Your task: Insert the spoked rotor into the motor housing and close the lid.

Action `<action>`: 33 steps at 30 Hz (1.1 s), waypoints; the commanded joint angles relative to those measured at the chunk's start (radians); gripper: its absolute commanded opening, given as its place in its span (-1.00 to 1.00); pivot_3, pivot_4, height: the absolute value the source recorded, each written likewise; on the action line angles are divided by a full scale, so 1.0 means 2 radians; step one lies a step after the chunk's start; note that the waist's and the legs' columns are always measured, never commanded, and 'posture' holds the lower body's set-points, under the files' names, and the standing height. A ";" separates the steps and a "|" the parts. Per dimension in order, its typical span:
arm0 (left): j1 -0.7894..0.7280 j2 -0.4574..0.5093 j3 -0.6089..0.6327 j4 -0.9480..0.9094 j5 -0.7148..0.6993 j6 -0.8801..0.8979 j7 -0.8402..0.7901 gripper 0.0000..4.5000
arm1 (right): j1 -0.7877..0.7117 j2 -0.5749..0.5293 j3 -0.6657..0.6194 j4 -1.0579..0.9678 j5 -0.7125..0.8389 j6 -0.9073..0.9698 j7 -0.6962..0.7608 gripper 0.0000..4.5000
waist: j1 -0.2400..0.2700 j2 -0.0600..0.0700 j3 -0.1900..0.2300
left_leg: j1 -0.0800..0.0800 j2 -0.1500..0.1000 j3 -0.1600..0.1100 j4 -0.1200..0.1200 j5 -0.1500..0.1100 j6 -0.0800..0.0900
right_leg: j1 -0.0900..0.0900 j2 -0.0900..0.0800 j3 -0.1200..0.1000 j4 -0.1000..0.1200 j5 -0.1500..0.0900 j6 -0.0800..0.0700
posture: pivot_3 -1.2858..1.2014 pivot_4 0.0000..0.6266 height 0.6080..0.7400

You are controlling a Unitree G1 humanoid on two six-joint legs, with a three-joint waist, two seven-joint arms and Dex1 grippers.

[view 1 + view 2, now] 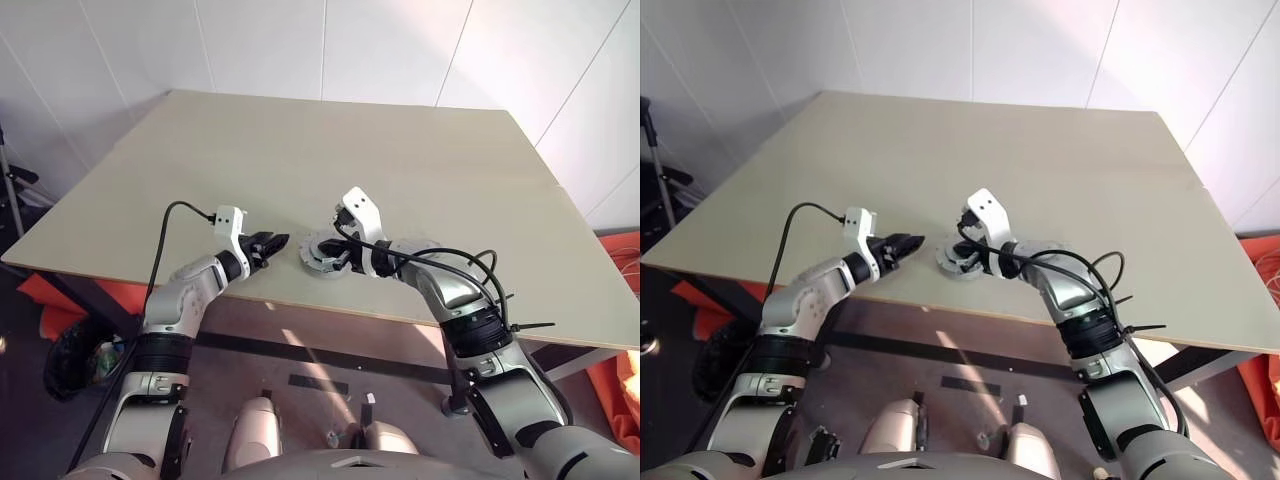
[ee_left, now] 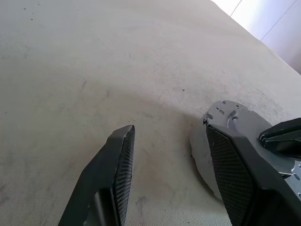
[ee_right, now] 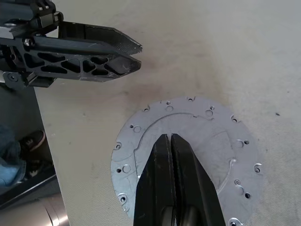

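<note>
**A:** Where the surface (image 1: pixel 300 150) comes nearest to you, what do you have?

**B:** Your two claws, both low over the front edge. Your left claw (image 1: pixel 278 243) stands about half open, its two black fingers well apart with bare surface between them. It has hold of nothing.

**A:** And your right one?

**B:** Your right claw (image 3: pixel 170 137) is fully closed, finger pressed against finger, and nothing is pinched between them. It reaches in from your right and its tips lie over the grey metal disc (image 3: pixel 188 117), about at its middle. Whether they touch the disc I cannot tell.

**A:** So where is the disc?

**B:** It lies flat on the surface, close to the front edge and between your two claws. It is just beside your left claw's fingertips, on their right. The face that shows is plain silvery metal with small holes round the rim. Whether it is the lid lying face down I cannot tell.

**A:** Anything off the surface?

**B:** Past the front edge, in your right wrist view, a person's shoe (image 3: pixel 32 140) shows down on the floor.

**A:** And farther out?

**B:** Beyond the disc the pale surface runs back to the white wall (image 1: pixel 330 40).
</note>
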State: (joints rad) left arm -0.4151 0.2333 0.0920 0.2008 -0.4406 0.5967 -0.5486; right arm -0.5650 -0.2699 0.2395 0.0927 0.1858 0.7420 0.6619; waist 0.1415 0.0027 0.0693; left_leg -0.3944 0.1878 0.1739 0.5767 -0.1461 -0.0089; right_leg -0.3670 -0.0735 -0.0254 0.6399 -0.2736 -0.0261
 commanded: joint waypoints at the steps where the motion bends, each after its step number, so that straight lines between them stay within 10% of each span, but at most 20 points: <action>1: -0.004 0.007 0.011 -0.012 -0.001 -0.008 0.002 0.14 | 0.005 0.002 0.008 0.018 -0.008 -0.008 -0.002 -0.98 | 0.000 0.000 0.000 | 0.000 0.000 0.000 0.000 0.000 0.000 | 0.000 0.000 0.000 0.000 0.000 0.000 | 0.03 -1.00 1.00; 26: -0.022 0.001 0.008 0.012 0.005 -0.016 0.001 0.14 | 0.018 -0.012 -0.053 -0.034 0.035 -0.115 0.030 -0.98 | -0.007 0.000 0.000 | 0.001 0.000 0.000 -0.001 -0.001 0.001 | 0.001 0.000 0.000 -0.001 0.000 0.000 | 0.03 -1.00 1.00; 33: -0.026 0.004 0.007 0.015 0.010 -0.017 -0.002 0.14 | 0.034 -0.015 -0.049 -0.031 0.038 -0.156 0.066 -0.14 | -0.008 0.000 0.000 | 0.000 0.000 0.000 -0.001 -0.001 0.001 | 0.000 0.000 0.000 -0.001 0.000 0.000 | 0.03 -1.00 1.00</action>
State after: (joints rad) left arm -0.4390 0.2331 0.1035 0.2467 -0.4210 0.5844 -0.5412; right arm -0.4889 -0.2981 0.1490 0.0614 0.2404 0.4666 0.7801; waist 0.1260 0.0022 0.0690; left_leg -0.3952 0.1878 0.1742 0.5756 -0.1480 -0.0059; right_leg -0.3674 -0.0736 -0.0253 0.6378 -0.2737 -0.0263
